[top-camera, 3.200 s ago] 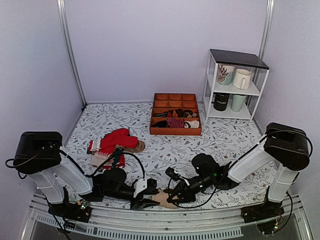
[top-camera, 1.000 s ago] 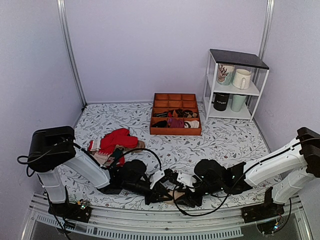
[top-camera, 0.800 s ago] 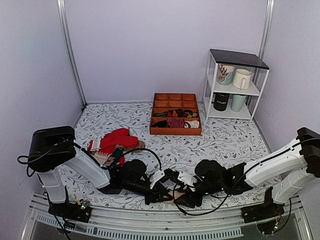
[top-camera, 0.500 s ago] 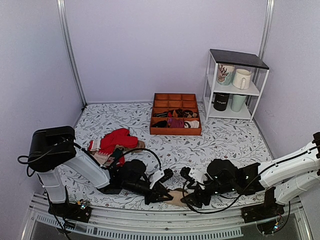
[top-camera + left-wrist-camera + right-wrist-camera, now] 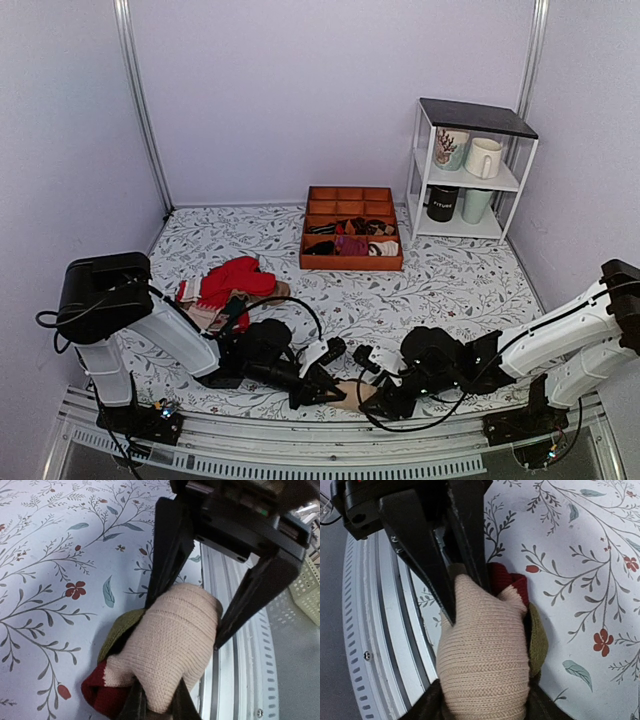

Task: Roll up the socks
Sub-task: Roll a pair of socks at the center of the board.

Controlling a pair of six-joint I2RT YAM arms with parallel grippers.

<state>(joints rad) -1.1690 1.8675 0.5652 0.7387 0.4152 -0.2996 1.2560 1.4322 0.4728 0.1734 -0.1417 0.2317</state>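
Note:
The socks (image 5: pixel 347 395) are a rolled beige bundle with olive and dark maroon showing, lying at the table's near edge between the two grippers. My left gripper (image 5: pixel 325 392) is shut, pinching the bundle's narrow end (image 5: pixel 157 707). My right gripper (image 5: pixel 374 398) comes from the other side and its fingers (image 5: pixel 167 555) are closing on both flanks of the beige roll (image 5: pixel 172 640). In the right wrist view the roll (image 5: pixel 485 655) fills my right gripper (image 5: pixel 482 702), with the left gripper's fingers (image 5: pixel 422 550) at its far end.
A metal rail (image 5: pixel 300 445) runs just past the bundle at the near edge. A pile of red socks (image 5: pixel 232 280) lies at the left. An orange divided tray (image 5: pixel 350 262) with small bundles and a white shelf (image 5: pixel 505 185) of mugs stand at the back.
The right gripper pulled back to the right half a second ago and has come back left onto the bundle. The left arm has held still since one second ago.

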